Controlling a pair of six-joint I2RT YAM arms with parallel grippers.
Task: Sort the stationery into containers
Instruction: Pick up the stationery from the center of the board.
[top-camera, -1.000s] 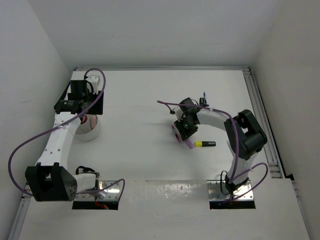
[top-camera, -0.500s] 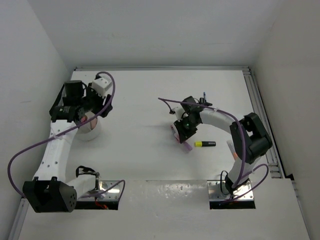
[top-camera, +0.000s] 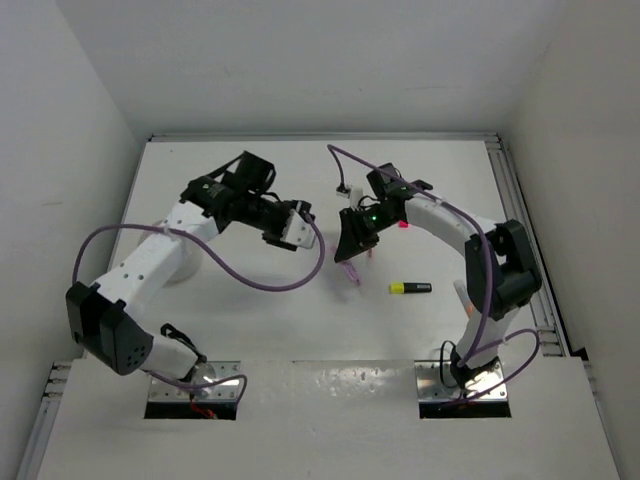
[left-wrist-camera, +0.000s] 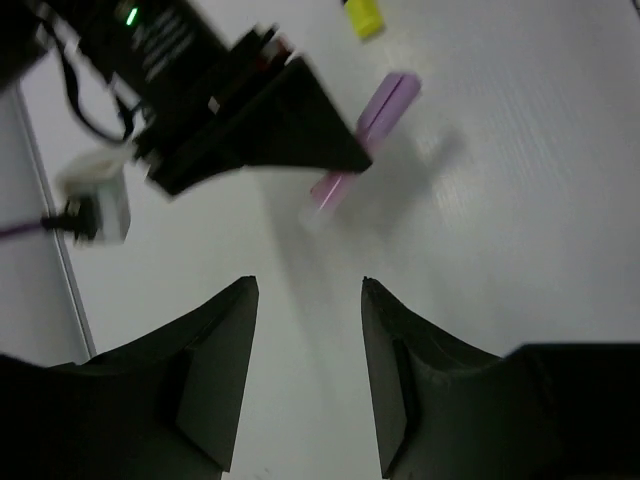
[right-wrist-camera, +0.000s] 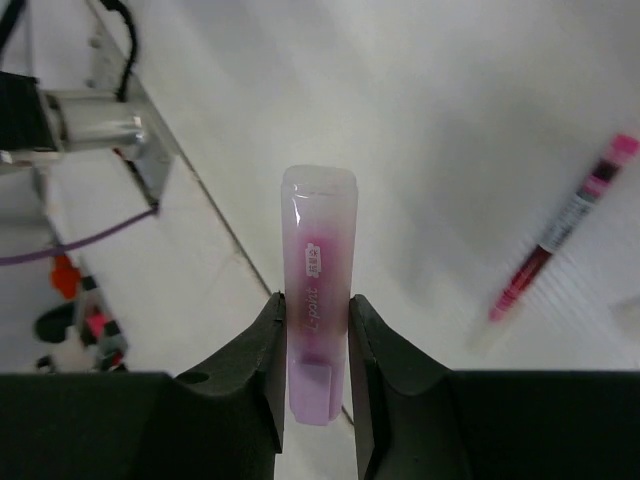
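Note:
My right gripper (top-camera: 350, 243) is shut on a pale pink-purple highlighter (right-wrist-camera: 318, 300) and holds it above the table middle, the highlighter pointing down (top-camera: 350, 272). My left gripper (top-camera: 306, 212) is open and empty, just left of the right gripper. In the left wrist view its fingers (left-wrist-camera: 225, 350) frame bare table, with the right gripper (left-wrist-camera: 250, 120) and the held highlighter (left-wrist-camera: 365, 135) ahead. A yellow-black highlighter (top-camera: 410, 288) lies on the table to the right. A pink-red pen (right-wrist-camera: 560, 240) lies on the table. The round pale dish (top-camera: 186, 264) is at the left, partly hidden by my left arm.
A metal rail (top-camera: 520, 220) runs along the table's right side. The metal base plates (top-camera: 195, 385) and purple cables (top-camera: 270, 285) are at the near edge. White walls close the table at the back and on both sides.
My left arm has swung from over the dish to the table middle, close to the right gripper. My right gripper has lifted the pink-purple highlighter and moved a little farther back.

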